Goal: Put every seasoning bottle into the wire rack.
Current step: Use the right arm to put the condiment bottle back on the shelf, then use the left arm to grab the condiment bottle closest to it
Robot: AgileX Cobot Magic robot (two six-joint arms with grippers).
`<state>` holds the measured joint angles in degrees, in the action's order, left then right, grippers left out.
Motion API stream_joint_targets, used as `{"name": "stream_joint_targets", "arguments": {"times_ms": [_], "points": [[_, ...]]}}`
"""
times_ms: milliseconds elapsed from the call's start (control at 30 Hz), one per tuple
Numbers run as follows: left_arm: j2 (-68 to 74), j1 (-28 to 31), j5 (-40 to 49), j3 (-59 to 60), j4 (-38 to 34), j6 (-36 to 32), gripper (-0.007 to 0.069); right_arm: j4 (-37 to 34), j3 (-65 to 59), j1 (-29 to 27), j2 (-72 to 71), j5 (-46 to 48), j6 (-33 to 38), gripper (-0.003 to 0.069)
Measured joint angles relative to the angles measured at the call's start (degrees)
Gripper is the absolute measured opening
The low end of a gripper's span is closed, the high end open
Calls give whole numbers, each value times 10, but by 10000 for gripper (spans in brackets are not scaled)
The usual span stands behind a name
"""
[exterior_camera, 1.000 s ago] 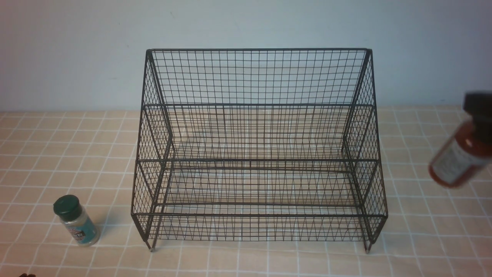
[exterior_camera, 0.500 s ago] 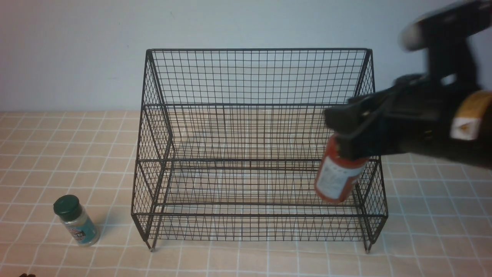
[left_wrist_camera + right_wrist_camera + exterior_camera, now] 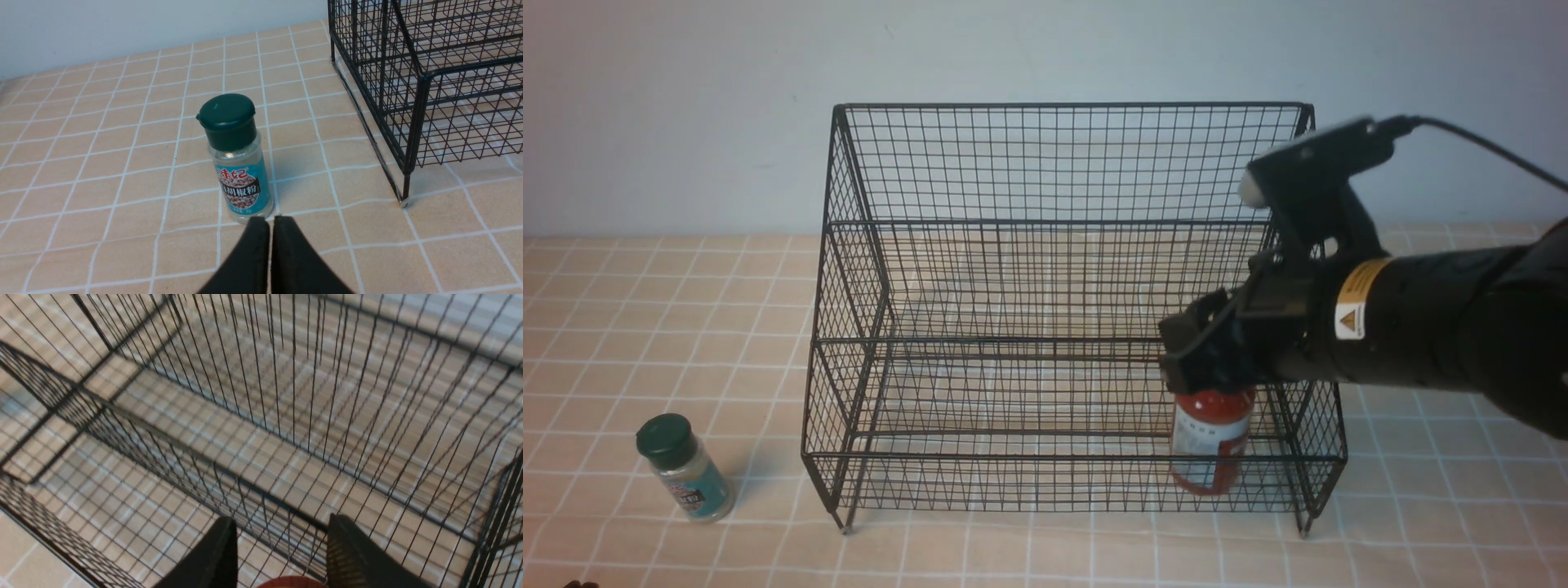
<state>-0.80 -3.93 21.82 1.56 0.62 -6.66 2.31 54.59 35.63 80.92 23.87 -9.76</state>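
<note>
The right gripper (image 3: 1205, 371) hangs inside the wire rack (image 3: 1062, 163) at its right end. Its jaws are spread around the top of the red sauce bottle (image 3: 1210, 445); whether they pinch it or have let go cannot be told. The bottle stands upright in the rack's lowest front tier, near the right side wall, so the step in hand looks like releasing it. Next comes a straight lift out, clear of the mesh. The left gripper (image 3: 267, 222), jaws pressed together and empty, sits just short of the green-capped shaker jar (image 3: 237, 159), which stands on the table left of the rack. That gripper must open before grasping.
</note>
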Motion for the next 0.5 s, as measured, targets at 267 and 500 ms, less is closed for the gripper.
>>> {"name": "stream_joint_targets", "arguments": {"times_ms": [267,500], "points": [[0,0,0,0,0,0,-7,-1,5,0,-34,31,-27,502],[0,0,0,0,0,0,-7,-1,78,0,-154,216,-28,470]]}}
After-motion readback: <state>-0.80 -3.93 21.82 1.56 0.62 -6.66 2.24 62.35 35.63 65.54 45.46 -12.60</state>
